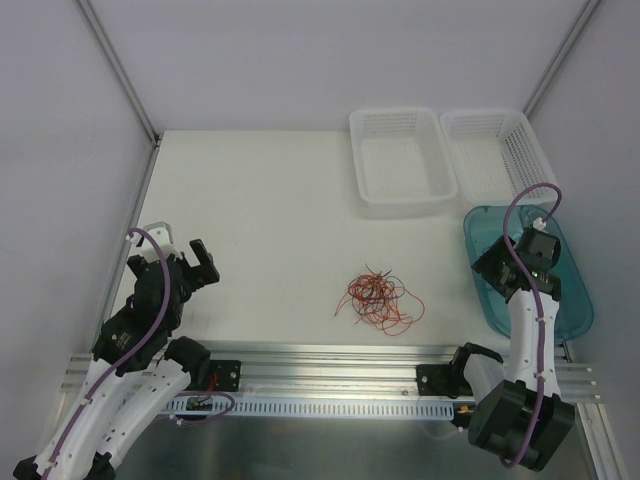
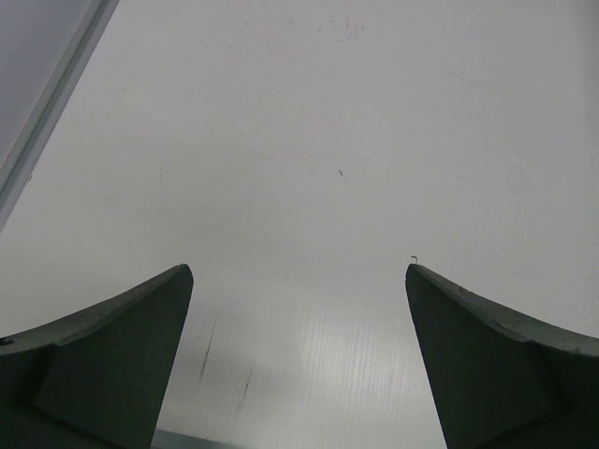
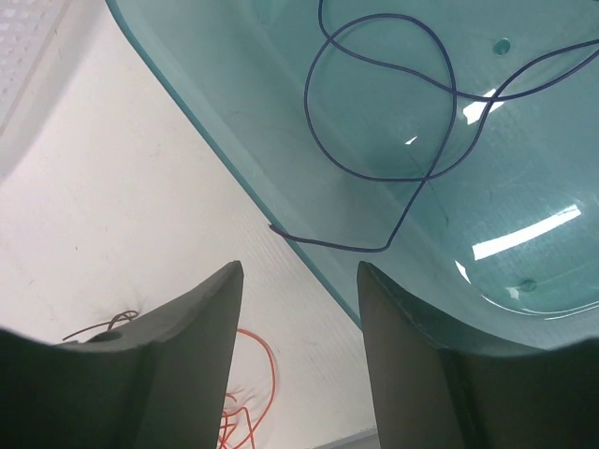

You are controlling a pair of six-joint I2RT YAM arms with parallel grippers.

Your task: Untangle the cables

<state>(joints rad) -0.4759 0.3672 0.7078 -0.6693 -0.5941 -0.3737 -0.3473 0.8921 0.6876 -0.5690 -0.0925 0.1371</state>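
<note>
Cables (image 1: 378, 300), thin curly red-orange tangle

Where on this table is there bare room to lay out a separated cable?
The widest bare patch of table lies between the left pincer, the cables and the white baskets. A narrower strip runs between the cables and the teal tray. The back right is crowded with baskets and tray.

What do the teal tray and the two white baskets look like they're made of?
The teal tray is likely glossy translucent plastic: it has a see-through tint and sharp light reflections. The white baskets are likely matte moulded plastic, judging by their perforated grid walls.
</note>
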